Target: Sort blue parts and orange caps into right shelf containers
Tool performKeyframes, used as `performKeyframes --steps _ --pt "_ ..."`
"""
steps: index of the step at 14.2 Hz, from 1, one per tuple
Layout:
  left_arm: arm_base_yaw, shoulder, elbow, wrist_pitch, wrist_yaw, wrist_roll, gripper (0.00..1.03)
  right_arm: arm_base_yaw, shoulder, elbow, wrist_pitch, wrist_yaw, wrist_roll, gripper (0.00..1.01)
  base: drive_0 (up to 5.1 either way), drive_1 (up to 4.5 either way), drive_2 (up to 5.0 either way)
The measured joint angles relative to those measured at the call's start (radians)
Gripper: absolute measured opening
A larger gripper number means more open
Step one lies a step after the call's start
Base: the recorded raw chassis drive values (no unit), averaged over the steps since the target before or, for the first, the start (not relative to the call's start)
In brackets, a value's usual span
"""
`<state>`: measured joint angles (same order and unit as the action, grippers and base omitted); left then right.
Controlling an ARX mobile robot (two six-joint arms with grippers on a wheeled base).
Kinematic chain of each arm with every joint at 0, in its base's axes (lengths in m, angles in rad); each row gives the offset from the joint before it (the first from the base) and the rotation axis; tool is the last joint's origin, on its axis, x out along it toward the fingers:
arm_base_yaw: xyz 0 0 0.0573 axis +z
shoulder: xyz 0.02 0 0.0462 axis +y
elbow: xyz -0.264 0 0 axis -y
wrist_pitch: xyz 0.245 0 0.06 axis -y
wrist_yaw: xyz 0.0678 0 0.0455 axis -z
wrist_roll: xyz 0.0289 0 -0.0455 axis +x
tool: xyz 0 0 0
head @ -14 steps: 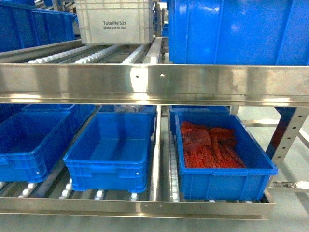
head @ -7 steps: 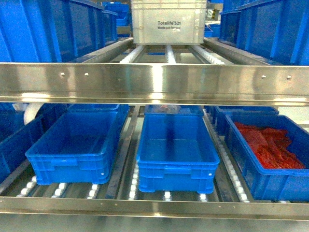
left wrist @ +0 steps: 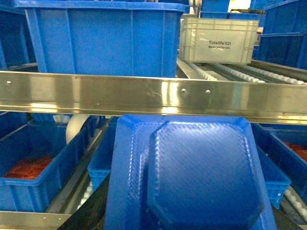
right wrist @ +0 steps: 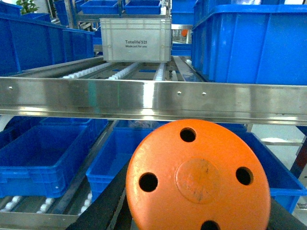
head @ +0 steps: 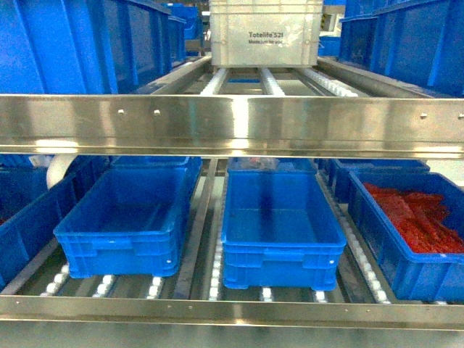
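A textured blue part (left wrist: 192, 177) with a raised octagonal face fills the lower left wrist view. My left gripper (left wrist: 189, 221) is shut on it, with one dark finger (left wrist: 91, 211) showing at its left edge. An orange cap (right wrist: 199, 177), a round disc with several holes, sits in my right gripper (right wrist: 197, 219), which is shut on it; black fingers (right wrist: 100, 206) flank it. Both are held in front of the shelf. On the lower shelf stand blue containers: two with nothing in them (head: 119, 217) (head: 279, 225) and one holding red-orange pieces (head: 413, 221). Neither gripper shows in the head view.
A steel crossbeam (head: 232, 123) runs across the shelf front above the lower containers. On the upper rollers stand a pale grey Totelife tote (head: 264, 32) and tall blue crates left (head: 87, 43) and right (head: 406, 40). Another blue crate with red-orange pieces (left wrist: 29, 167) sits low left.
The head view has shifted sideways. The tote and crates slid right in the frame, and the crate of red-orange pieces now lies at the right edge.
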<state>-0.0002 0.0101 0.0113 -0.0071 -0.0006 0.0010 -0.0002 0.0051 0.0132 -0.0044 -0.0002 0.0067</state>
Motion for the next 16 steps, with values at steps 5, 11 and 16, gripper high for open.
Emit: performKeyframes --steps 5,11,16 --pt "0.000 0.000 0.000 0.000 0.000 0.000 0.41 0.000 0.000 0.000 -0.002 0.000 0.000 0.45 -4.9 2.57 2.6" --pt "0.000 0.000 0.000 -0.002 -0.007 0.000 0.41 0.000 0.000 0.000 -0.002 -0.003 0.000 0.45 -3.3 1.71 1.7" --pt "0.000 0.000 0.000 0.000 -0.002 0.000 0.41 0.000 0.000 0.000 -0.002 -0.003 0.000 0.45 0.0 0.00 0.0"
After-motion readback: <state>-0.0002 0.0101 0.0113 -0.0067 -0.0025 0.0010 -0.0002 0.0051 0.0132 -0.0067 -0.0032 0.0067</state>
